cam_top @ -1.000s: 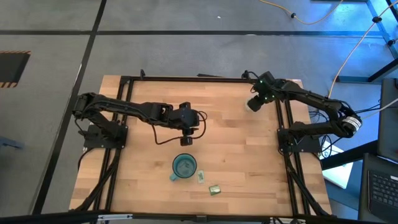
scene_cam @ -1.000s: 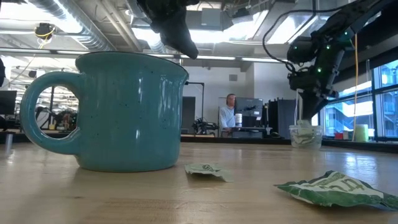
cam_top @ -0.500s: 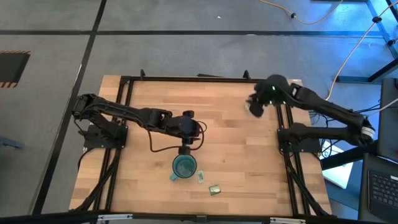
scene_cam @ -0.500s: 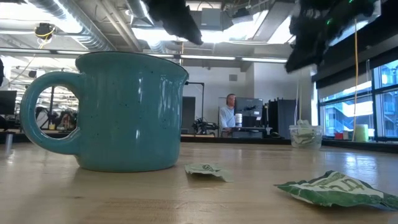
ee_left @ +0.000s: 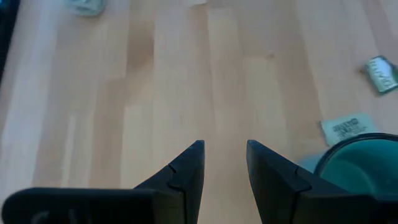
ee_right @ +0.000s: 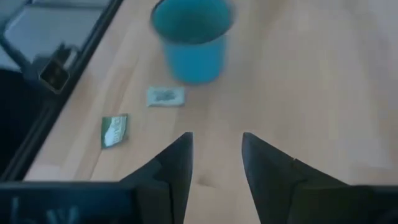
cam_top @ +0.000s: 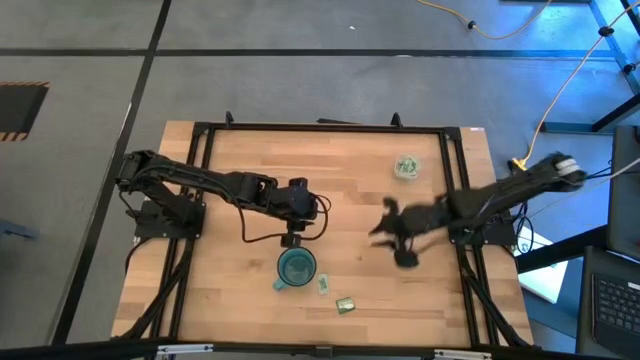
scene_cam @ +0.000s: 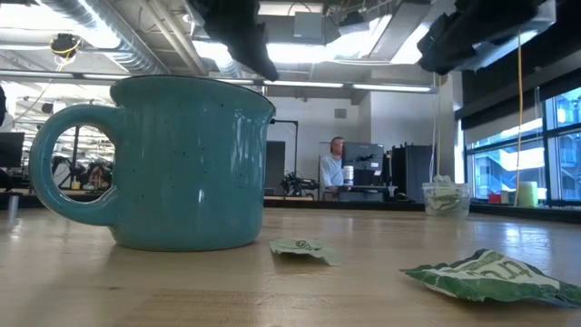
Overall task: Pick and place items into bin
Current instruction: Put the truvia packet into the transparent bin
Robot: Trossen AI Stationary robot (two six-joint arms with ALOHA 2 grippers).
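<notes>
Two small green packets lie flat on the table near its front edge: one [cam_top: 323,285] [ee_right: 165,96] beside the teal mug [cam_top: 296,268], the other [cam_top: 345,305] [ee_right: 114,130] a little nearer. The bin [cam_top: 406,166] [scene_cam: 445,198], a small translucent cup with packets inside, stands at the far right. My left gripper [ee_left: 225,149] [cam_top: 293,238] hovers open just beyond the mug, with nothing between its fingers. My right gripper [ee_right: 216,140] [cam_top: 380,231] hangs open above the table's middle right, pointing toward the mug and the two packets, also with nothing in it.
The teal mug [scene_cam: 172,163] [ee_right: 191,37] stands upright near the front, close to both packets. Black frame rails [cam_top: 455,200] run along the table's left and right sides. Bare wood [cam_top: 350,190] lies between the mug and the bin.
My right gripper has swung fast from above the bin toward the table's near edge and a little toward its left, and now faces the mug and packets. The bin, which the gripper hid from above, now shows.
</notes>
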